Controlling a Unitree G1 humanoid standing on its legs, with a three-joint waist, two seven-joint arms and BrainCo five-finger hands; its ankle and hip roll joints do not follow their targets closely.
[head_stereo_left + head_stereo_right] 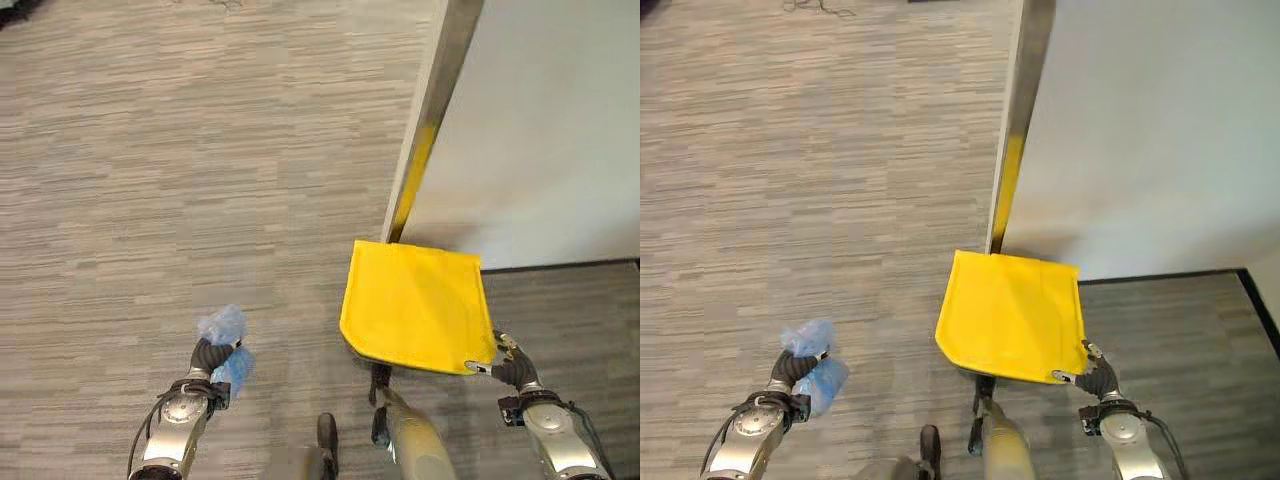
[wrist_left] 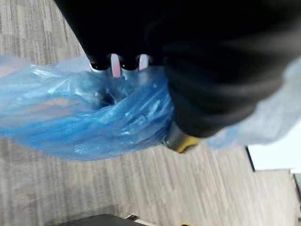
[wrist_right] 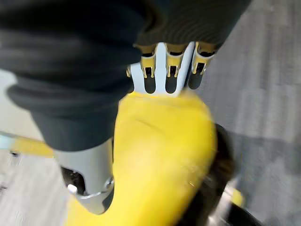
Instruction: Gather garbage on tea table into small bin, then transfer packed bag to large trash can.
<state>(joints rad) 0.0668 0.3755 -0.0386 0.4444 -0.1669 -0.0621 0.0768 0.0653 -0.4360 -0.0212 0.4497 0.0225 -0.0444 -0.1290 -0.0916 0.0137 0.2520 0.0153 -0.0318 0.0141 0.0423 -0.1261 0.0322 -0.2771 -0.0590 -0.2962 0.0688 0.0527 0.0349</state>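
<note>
crumpled translucent blue plastic bag (image 1: 225,345) clenched in left hand (image 1: 207,362), above grey striped carpet (image 1: 150,180) | right hand (image 1: 510,366) open at yellow flat lid (image 1: 415,305) corner | white wall panel (image 1: 540,130) just behind; open floor leftward

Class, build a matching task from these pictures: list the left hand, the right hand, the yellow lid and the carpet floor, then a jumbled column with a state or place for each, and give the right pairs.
Column one:
1. left hand
2. right hand
3. yellow lid
4. carpet floor

Column two:
A. grey and striped, under everything
B. closed on a blue plastic bag
C. open at the lid's near corner
D. tilted up beside a white wall

Pairs: 1-B, 2-C, 3-D, 4-A
</note>
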